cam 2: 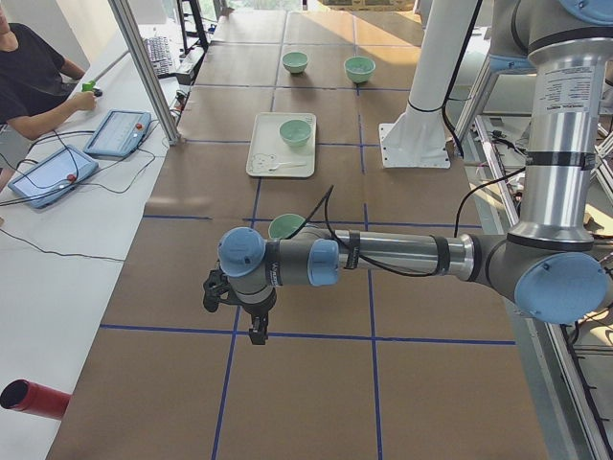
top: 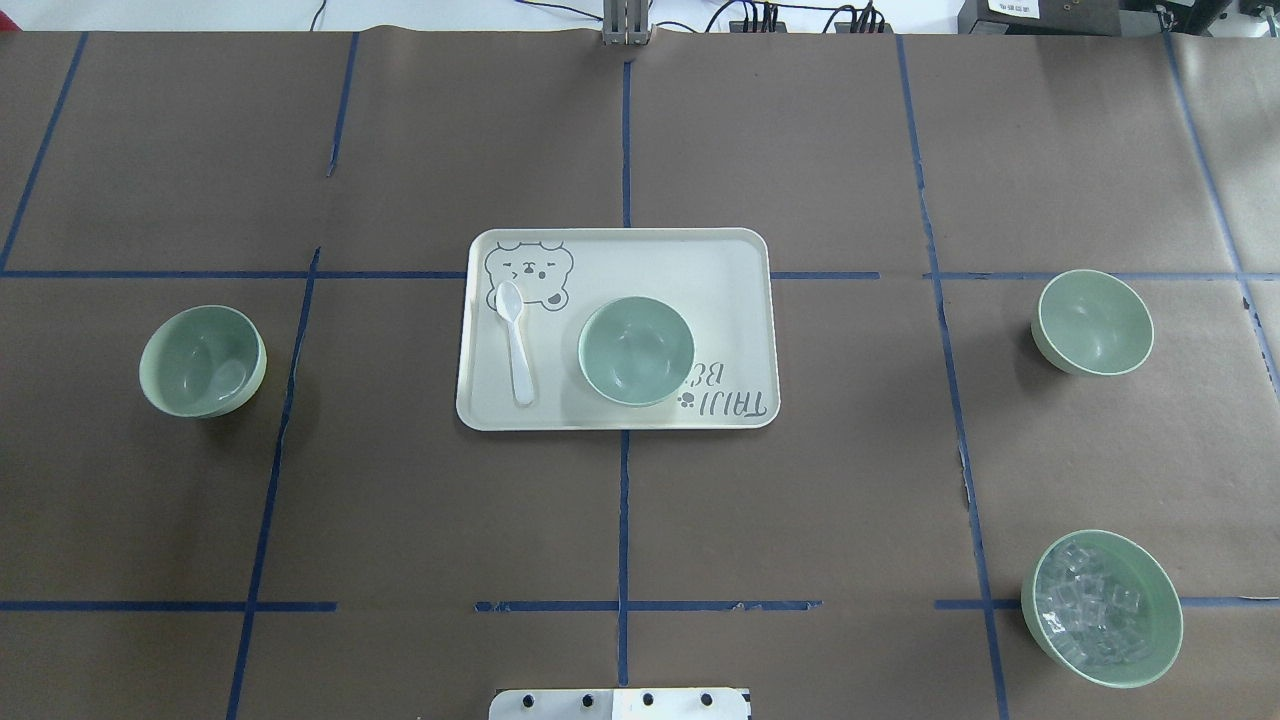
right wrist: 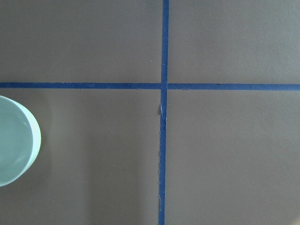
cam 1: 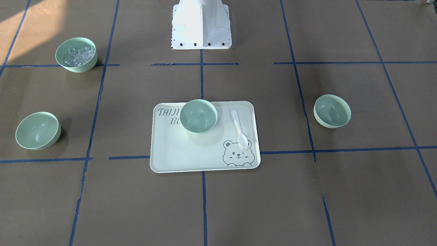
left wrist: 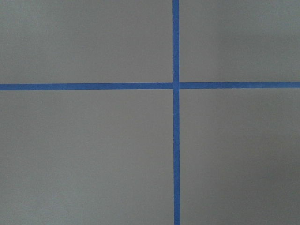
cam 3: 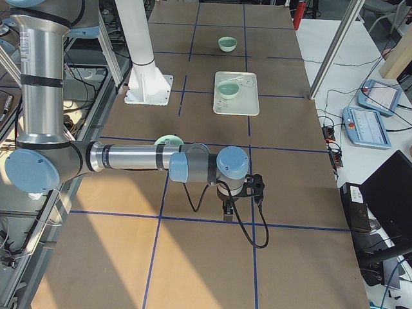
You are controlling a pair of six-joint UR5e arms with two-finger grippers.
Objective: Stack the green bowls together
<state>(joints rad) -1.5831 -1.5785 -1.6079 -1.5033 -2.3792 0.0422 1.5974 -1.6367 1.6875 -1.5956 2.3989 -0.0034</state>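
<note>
How far the left tool (cam 2: 253,331) and right tool (cam 3: 226,207) stand open I cannot tell; I would pinch the left bowl (top: 203,361) by its rim, carry it level, and nest it squarely into the centre bowl (top: 636,350) on the tray (top: 720,250), with the right bowl (top: 1092,322) after.

1. Overhead: behind robot base (top: 620,704), looking forward-down; front-facing: opposite side, steep down. Both share tray (top: 700,265) and its green bowl (top: 636,350).
2. Side views: ends of table (cam 2: 287,402), looking along it, far back.
3. Wrist cams: straight down, close on tape cross (left wrist: 176,85).
</note>
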